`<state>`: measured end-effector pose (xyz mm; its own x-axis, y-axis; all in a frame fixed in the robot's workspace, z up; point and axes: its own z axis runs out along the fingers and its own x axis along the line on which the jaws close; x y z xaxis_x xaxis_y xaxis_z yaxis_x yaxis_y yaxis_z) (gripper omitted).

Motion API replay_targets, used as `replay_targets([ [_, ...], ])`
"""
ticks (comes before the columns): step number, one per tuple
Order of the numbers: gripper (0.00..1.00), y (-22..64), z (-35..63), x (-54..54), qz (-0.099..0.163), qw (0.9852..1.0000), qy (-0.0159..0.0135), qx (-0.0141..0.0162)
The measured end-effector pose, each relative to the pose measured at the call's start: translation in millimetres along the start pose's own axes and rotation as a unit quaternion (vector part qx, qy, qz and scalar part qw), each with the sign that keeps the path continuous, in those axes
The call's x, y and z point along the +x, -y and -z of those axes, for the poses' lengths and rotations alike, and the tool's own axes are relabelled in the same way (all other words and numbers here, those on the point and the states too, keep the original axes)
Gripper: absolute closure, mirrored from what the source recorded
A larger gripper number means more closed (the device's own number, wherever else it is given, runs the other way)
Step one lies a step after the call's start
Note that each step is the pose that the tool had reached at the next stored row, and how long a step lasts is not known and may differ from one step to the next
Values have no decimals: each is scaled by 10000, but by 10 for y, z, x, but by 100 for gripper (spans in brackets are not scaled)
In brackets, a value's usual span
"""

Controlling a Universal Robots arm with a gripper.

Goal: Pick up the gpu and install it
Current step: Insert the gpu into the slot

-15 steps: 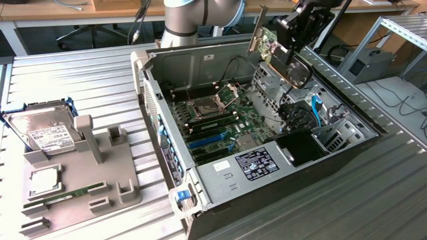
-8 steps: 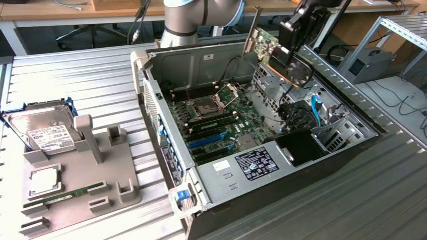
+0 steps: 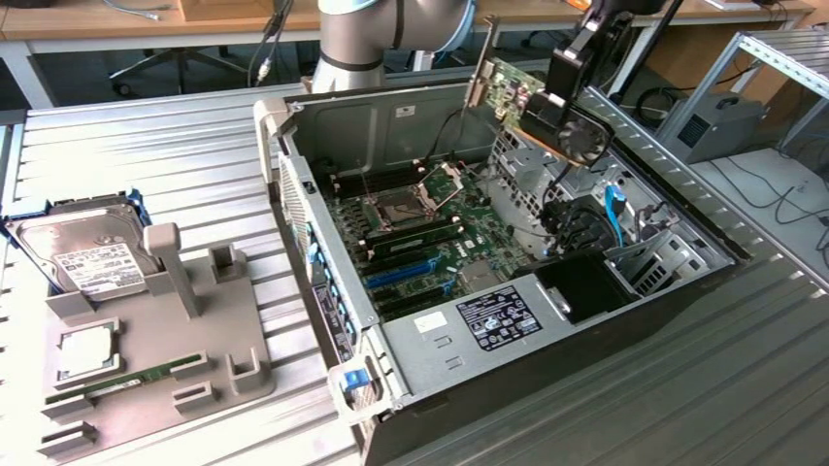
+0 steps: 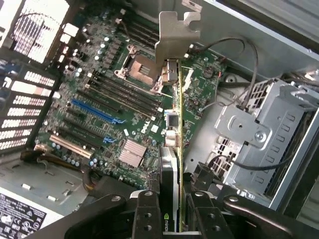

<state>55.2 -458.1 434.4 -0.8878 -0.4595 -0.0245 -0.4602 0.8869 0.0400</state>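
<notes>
The claw (image 4: 173, 211) is clamped shut on the gpu (image 4: 172, 164). The wrist view shows its fingers (image 4: 147, 214) pinching the card edge-on over the motherboard (image 4: 114, 99). The exterior view shows the card raised above the open computer case (image 3: 622, 330).

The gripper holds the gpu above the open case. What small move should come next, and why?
Probably carry the gpu across toward the long blue slot before lowering it: the gripper holds it in the air over the case, well off from that slot on the motherboard.
</notes>
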Motion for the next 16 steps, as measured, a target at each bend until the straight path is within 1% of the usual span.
replay_targets([
  [2,73,0,0,0,180,9998,-7,-4],
  [4,73,0,0,0,369,9993,-15,-9],
  [6,73,0,0,0,544,9985,-22,-13],
  [8,73,0,0,0,729,9973,-30,-18],
  [9,73,0,0,0,857,9963,-34,-21],
  [10,73,0,-1,0,932,9956,-37,-23],
  [13,73,0,-1,0,1203,9927,-48,-30],
  [14,73,0,-1,0,1307,9914,-52,-32],
  [16,73,0,-1,0,1543,9880,-62,-38],
])
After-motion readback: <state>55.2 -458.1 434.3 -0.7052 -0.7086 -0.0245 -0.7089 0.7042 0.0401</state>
